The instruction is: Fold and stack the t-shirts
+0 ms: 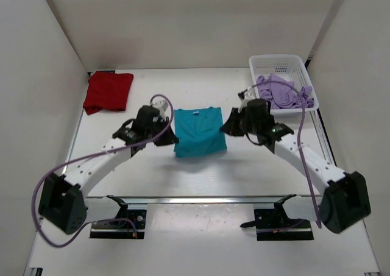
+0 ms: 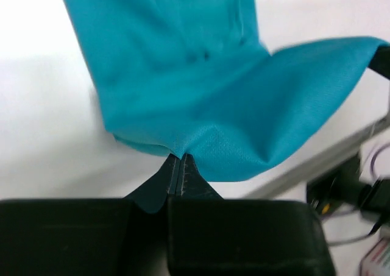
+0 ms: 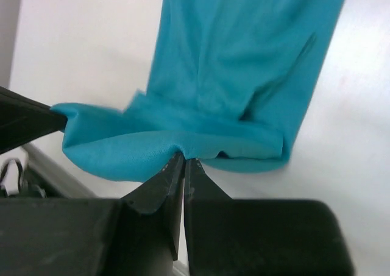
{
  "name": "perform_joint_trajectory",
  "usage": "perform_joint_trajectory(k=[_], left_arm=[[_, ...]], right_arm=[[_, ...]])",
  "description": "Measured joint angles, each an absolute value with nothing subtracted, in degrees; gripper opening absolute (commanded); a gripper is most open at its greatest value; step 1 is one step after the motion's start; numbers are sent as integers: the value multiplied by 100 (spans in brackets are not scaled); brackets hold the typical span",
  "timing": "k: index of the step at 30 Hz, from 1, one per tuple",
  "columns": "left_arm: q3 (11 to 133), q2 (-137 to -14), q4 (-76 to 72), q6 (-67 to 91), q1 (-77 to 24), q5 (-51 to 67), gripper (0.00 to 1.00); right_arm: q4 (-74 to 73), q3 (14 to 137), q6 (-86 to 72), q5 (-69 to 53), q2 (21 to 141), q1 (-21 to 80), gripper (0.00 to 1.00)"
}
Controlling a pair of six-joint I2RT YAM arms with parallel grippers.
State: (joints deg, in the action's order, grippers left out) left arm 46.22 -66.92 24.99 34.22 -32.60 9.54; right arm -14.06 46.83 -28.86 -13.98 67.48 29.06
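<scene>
A teal-blue t-shirt [image 1: 198, 131] lies mid-table with its collar at the far side and its near hem lifted. My left gripper [image 1: 172, 138] is shut on the hem's left corner; in the left wrist view the pinched cloth [image 2: 201, 148] bunches at the left gripper [image 2: 181, 157]. My right gripper [image 1: 225, 130] is shut on the hem's right corner, and the right wrist view shows the teal-blue t-shirt [image 3: 237, 75] puckering above the right gripper [image 3: 183, 156]. A deep red t-shirt [image 1: 108, 91] lies folded at the far left. A pale lavender t-shirt [image 1: 284, 92] lies crumpled in the basket.
The white mesh basket [image 1: 277, 61] stands at the far right corner. White walls close in the table on three sides. A metal rail [image 1: 201, 199] runs along the near edge between the arm bases.
</scene>
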Motion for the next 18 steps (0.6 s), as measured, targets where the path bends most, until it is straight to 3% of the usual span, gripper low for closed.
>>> perform_joint_trajectory(k=[7,15,16,17,18], left_arm=[[6676,-8919,2191,3041,-2309,891,0],[7749,-10656,1750,3157,-1588,810,3],[7819,-10783,1682,3203,-1525,810,5],[7876,-10923,1579,3256,-1450,810,15],[7913,-11032,1476,3286,-1391,805,25]], right_arm=[[-1251,6910,-2517,-2069,9067,1772,0],[-1601,9765,-2290,-2698,12038,1431,0],[-1645,10114,-2285,-2746,12335,1431,1],[-1682,10503,-2290,-2816,12643,1426,8],[-1728,10842,-2307,-2884,12901,1420,20]])
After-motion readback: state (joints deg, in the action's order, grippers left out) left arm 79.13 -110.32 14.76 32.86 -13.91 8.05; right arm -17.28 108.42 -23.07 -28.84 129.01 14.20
